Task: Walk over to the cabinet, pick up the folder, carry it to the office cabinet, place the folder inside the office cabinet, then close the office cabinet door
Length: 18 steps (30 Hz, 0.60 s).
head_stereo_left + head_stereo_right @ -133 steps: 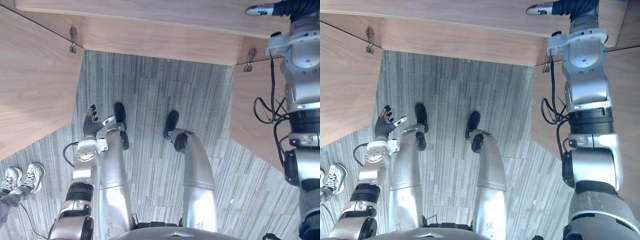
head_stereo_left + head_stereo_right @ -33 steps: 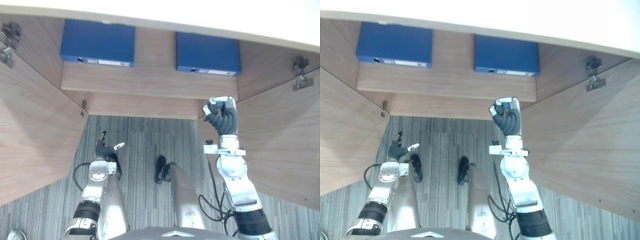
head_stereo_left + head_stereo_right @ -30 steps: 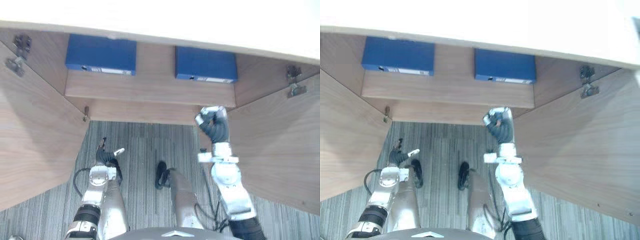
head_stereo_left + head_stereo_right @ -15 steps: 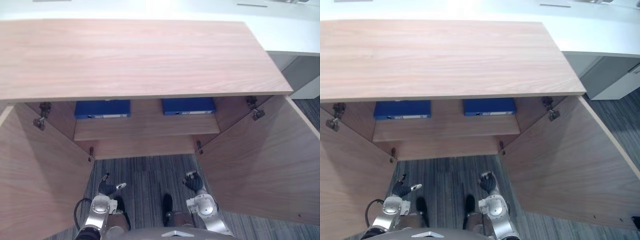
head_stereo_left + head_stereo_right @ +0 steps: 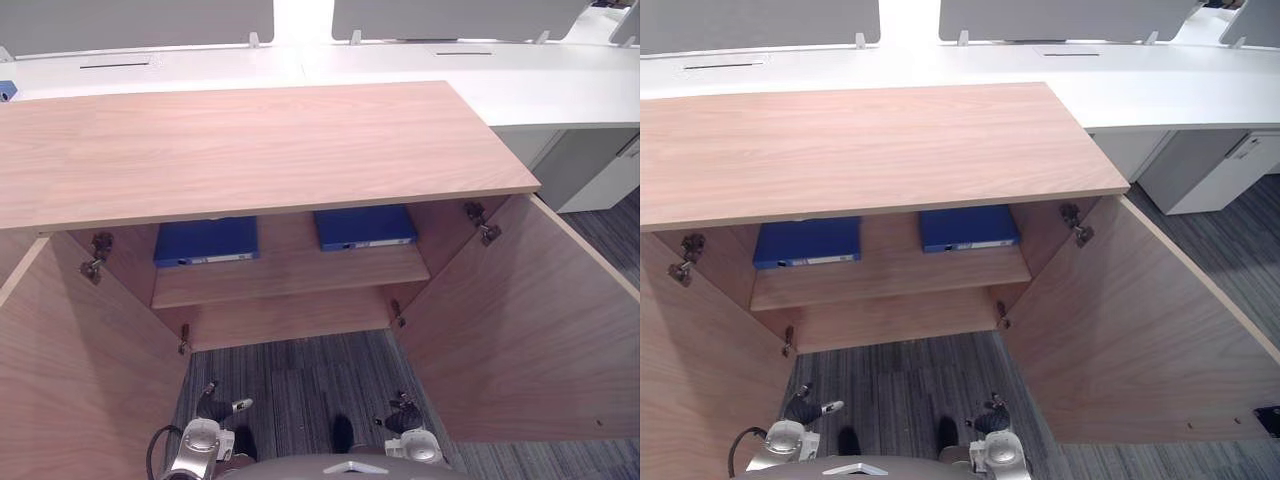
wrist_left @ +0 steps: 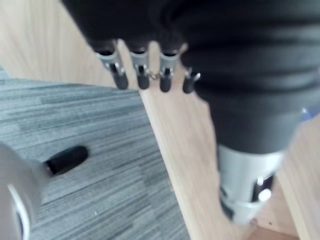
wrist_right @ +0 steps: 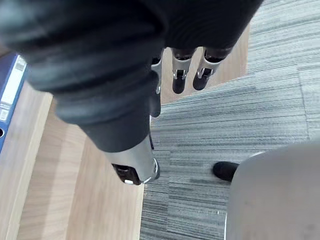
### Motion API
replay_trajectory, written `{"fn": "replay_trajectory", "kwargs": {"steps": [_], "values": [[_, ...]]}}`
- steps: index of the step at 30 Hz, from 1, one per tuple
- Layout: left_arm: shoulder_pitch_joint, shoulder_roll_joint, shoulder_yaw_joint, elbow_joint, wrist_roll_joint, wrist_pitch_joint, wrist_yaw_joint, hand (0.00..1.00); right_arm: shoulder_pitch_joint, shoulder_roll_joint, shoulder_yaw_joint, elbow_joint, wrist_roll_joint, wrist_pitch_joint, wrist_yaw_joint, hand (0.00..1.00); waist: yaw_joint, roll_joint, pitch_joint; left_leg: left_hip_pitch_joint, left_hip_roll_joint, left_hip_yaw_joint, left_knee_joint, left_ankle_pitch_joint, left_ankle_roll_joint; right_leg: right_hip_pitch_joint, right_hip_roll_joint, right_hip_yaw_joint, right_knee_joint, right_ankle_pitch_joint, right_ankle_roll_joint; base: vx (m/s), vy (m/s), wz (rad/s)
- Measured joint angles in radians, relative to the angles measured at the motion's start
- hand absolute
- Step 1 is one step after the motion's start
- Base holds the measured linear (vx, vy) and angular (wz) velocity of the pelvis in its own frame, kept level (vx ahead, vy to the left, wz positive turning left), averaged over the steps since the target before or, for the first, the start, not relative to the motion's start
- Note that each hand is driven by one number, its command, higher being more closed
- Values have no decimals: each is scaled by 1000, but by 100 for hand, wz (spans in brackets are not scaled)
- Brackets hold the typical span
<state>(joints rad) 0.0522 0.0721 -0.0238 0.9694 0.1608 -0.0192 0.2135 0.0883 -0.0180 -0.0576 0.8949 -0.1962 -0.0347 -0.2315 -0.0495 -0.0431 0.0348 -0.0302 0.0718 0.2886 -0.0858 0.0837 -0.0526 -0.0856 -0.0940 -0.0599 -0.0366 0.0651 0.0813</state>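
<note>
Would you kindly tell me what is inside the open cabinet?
On the shelf lie a left folder and a right folder, both blue, side by side and apart. The cabinet top hides their rear parts and the back of the shelf.

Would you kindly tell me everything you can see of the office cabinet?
The office cabinet is low and wide, in light wood-grain board with a flat top. Its left door and right door stand wide open on metal hinges. Its shelf carries two blue folders side by side, apart. It stands on grey carpet, a white desk behind it. The left hand and right hand hang before it, apart from it.
</note>
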Motion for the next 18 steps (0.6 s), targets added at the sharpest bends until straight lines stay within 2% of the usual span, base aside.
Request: {"fn": "replay_trajectory", "kwargs": {"steps": [7, 13, 15, 18], "values": [[16, -5, 0, 5, 0, 2, -3, 0, -15, 4, -45, 34, 16, 15, 1, 0, -1, 8, -9, 27, -14, 40, 0, -27, -5, 17, -6, 51, -20, 19, 15, 58, 20, -18], [8, -3, 3, 0, 0, 2, -3, 0, 30, 6, -124, -167, 55, 11, -37, 0, -17, 15, -18, 50, -18, 74, 6, -50, -3, 19, -4, 92, -34, 19, 14, 43, -4, -24], [10, -3, 5, -12, 0, 2, -2, 0, 59, 13, -184, -288, 87, 5, -45, 0, -19, 15, -18, 53, -19, 88, 7, -58, -8, 13, -3, 105, -35, 20, 14, 10, -2, -21], [25, -3, 21, -13, 0, 13, -2, 0, 76, 12, -327, -456, 142, -25, -96, 0, -38, 16, -20, 73, -20, 123, 7, -76, -13, 14, -3, 135, -37, 22, 15, 8, -2, -30]]}}
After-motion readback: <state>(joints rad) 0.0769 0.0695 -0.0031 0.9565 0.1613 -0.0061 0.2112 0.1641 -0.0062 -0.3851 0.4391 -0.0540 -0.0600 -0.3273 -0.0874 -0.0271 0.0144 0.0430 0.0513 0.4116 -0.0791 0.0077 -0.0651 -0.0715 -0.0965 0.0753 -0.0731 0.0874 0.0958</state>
